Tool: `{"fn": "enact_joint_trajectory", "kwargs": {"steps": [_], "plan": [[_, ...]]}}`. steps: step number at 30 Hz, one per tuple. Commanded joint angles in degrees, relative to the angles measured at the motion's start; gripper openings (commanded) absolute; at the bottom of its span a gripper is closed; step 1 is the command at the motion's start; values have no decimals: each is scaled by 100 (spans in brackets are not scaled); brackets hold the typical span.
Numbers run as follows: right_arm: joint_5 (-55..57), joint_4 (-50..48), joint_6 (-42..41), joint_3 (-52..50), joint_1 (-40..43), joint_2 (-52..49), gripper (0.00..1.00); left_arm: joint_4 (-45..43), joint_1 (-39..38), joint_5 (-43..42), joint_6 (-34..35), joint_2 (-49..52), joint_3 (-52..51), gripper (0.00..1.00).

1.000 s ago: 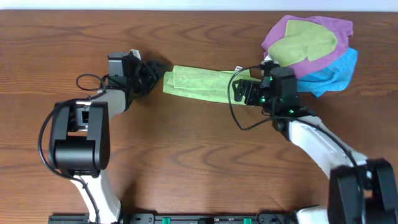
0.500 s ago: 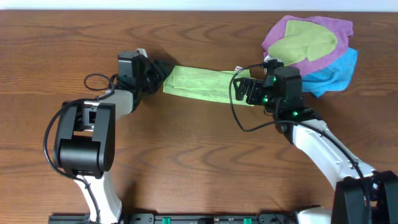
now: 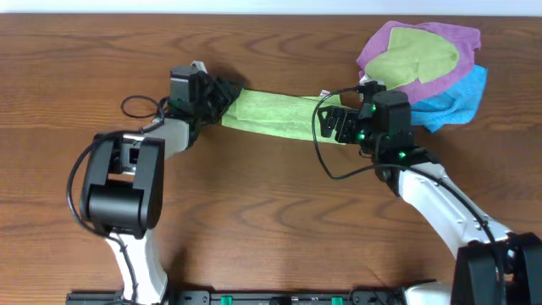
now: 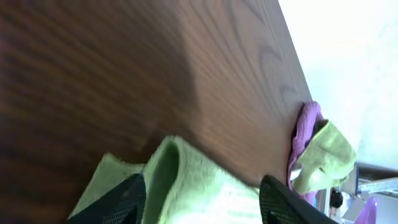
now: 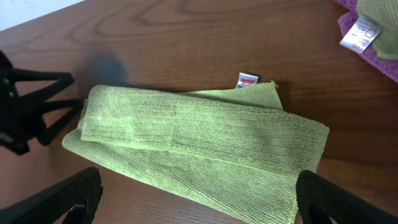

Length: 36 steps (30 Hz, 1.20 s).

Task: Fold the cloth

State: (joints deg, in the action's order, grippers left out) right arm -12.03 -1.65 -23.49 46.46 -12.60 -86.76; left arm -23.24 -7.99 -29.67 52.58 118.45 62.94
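The lime-green cloth (image 3: 275, 114) lies folded into a long strip across the table's upper middle, with its white tag (image 5: 247, 79) at the far edge. My left gripper (image 3: 227, 100) is open at the strip's left end, its fingers straddling the cloth (image 4: 205, 196). My right gripper (image 3: 330, 125) is open at the strip's right end, its fingers spread either side of the cloth (image 5: 199, 146) well above it. Neither gripper holds the cloth.
A pile of cloths sits at the back right: a purple one (image 3: 428, 51) with a duller olive-green cloth (image 3: 415, 59) on it and a blue one (image 3: 453, 97) beneath. The purple and olive cloths also show in the left wrist view (image 4: 311, 149).
My left gripper has moved right, from clear of the strip's left end to over that end. The right gripper and the cloth have barely moved.
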Motion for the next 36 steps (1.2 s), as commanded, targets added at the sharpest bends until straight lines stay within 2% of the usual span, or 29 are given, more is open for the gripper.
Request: {"fn": "enact_joint_trajectory", "kwargs": {"steps": [1,28,29,32,36], "plan": [[-44,35,-68,70,-22,61,99,-22,7,-192,153,356,278,58],[-42,162,-66,68,-22,61,99,-83,7,-787,278,540,518,53],[-42,173,-66,68,-22,61,99,-79,7,-785,275,542,518,51],[-42,236,-66,68,-22,61,99,-79,7,-782,273,542,518,31],[-42,284,-66,68,-22,61,99,-76,7,-785,273,542,516,28]]}}
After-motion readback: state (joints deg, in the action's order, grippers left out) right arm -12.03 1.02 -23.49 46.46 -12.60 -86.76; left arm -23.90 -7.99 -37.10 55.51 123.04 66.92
